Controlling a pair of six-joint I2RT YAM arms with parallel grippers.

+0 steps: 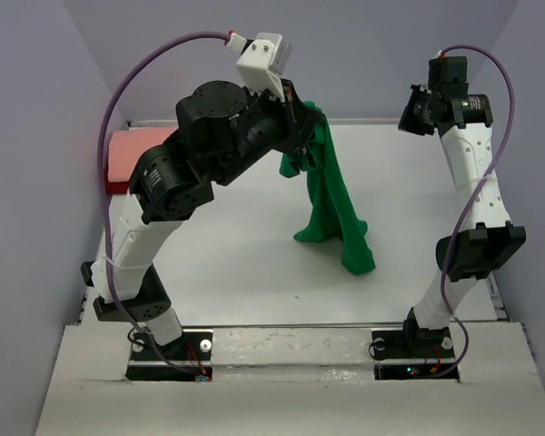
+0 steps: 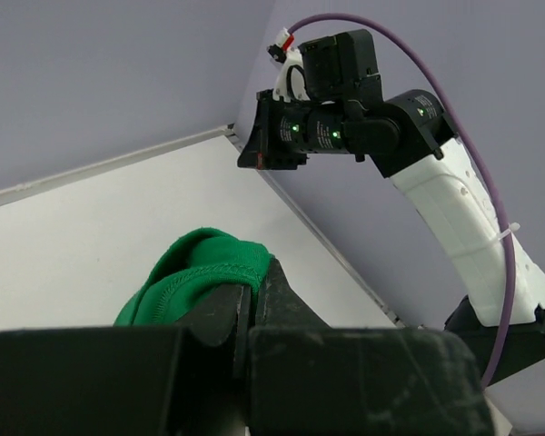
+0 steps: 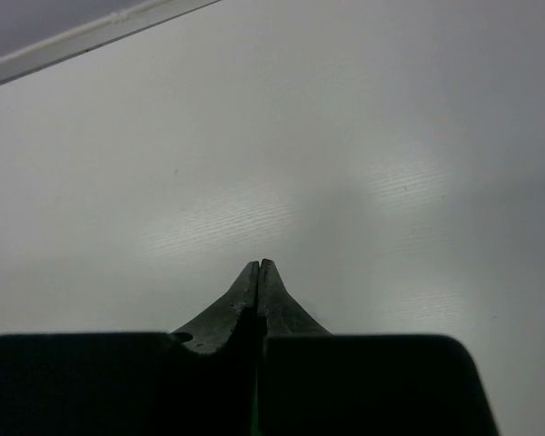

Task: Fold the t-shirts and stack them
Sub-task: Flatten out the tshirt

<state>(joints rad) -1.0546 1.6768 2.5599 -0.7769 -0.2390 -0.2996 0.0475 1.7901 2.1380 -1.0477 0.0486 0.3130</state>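
Green t-shirt [image 1: 331,209] hangs bunched from the left gripper [image 1: 300,111], whose jaws are clamped on a fold of its cloth. A bunched fold with a stitched seam bulges out beyond the fingertips in the left wrist view. From there the shirt falls in a long twisted drape below the gripper, and its lower end pools on the table [image 1: 236,254].

It looks light, limp and soft: it will not keep any shape, sags wherever it is unsupported, and is likely to swing and twist if moved fast. A single pinch only gives a rope of fabric. To spread it flat, a second hold seems needed on a hem or shoulder edge lower down the drape, well away from the present pinch.

The right gripper [image 3: 259,265] is closed on nothing, over bare table beside the shirt. A salmon-pink t-shirt [image 1: 132,154] lies flat beyond the left arm's far side.

No brand, label or writing can be read anywhere.
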